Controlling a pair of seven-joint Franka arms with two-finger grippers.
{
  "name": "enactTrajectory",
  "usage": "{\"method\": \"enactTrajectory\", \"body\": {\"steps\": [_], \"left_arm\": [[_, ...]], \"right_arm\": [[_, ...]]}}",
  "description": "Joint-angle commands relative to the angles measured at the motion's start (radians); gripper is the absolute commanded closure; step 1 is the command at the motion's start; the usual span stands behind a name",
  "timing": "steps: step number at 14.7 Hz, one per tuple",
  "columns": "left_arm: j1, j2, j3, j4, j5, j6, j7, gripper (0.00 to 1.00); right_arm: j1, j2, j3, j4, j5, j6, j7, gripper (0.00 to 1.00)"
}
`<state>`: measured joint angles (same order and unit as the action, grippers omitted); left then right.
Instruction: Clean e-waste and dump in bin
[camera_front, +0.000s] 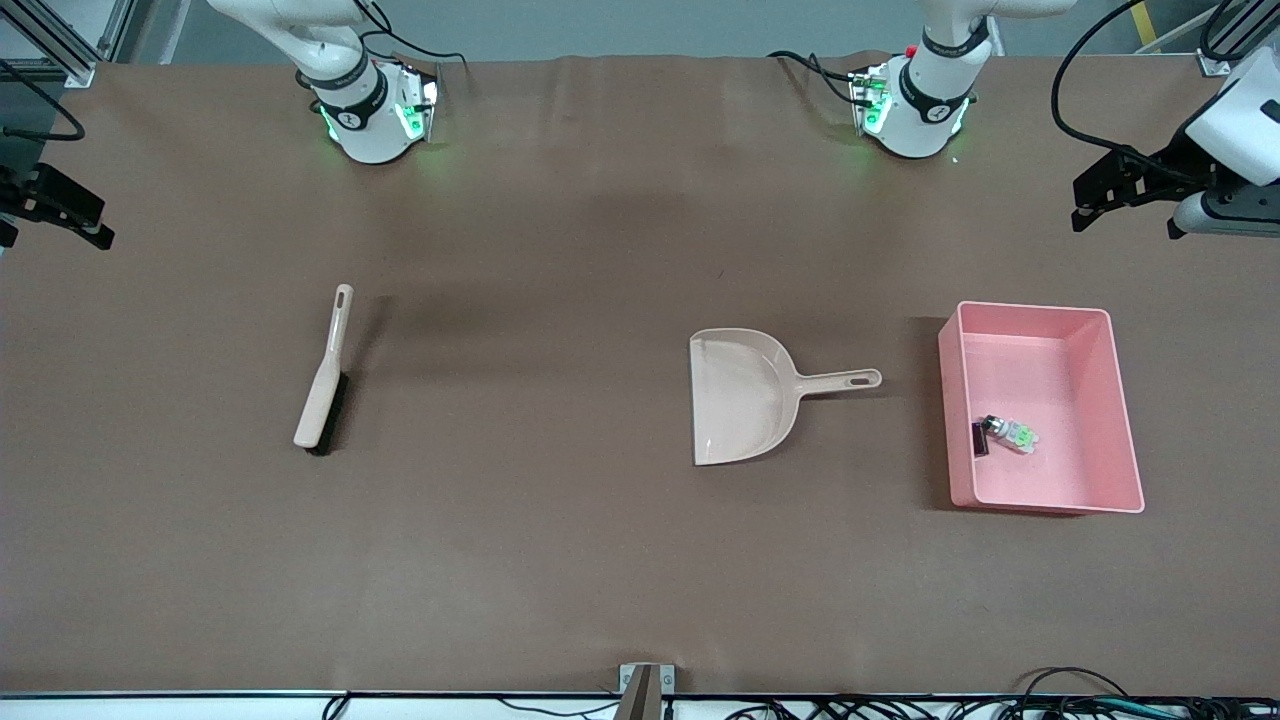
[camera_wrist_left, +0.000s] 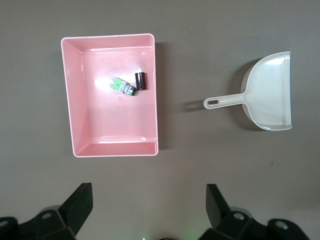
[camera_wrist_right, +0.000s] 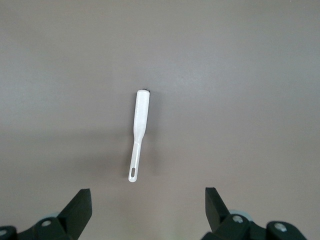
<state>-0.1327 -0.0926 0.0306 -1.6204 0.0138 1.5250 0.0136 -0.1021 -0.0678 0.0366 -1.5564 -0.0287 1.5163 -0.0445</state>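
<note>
The e-waste lies inside the pink bin (camera_front: 1124, 400) (camera_wrist_left: 72, 100), at the left arm's end of the table. It is two small pieces side by side: a white component with green marks (camera_front: 1014, 434) (camera_wrist_left: 119, 86) and a dark maroon block (camera_front: 980, 440) (camera_wrist_left: 141, 80). My left gripper (camera_wrist_left: 148, 201) hangs open high over bare table beside the bin, holding nothing. My right gripper (camera_wrist_right: 147, 200) is open and empty too, high above the beige brush (camera_wrist_right: 141, 120). Both hands show in the front view.
A beige dustpan (camera_front: 742, 394) (camera_wrist_left: 271, 92) lies empty mid-table, its handle pointing at the bin. The beige brush (camera_front: 324, 382) with dark bristles lies toward the right arm's end. My black grippers (camera_front: 1130, 185) (camera_front: 55, 205) jut in at both table ends.
</note>
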Motion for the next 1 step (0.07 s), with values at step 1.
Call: {"method": "enactTrajectory", "body": {"steps": [1], "left_arm": [[-0.002, -0.022, 0.000, -0.015, -0.003, -0.003, -0.006, 0.00]], "right_arm": [[-0.002, -0.017, -0.003, -0.011, 0.003, -0.001, 0.005, 0.00]]}}
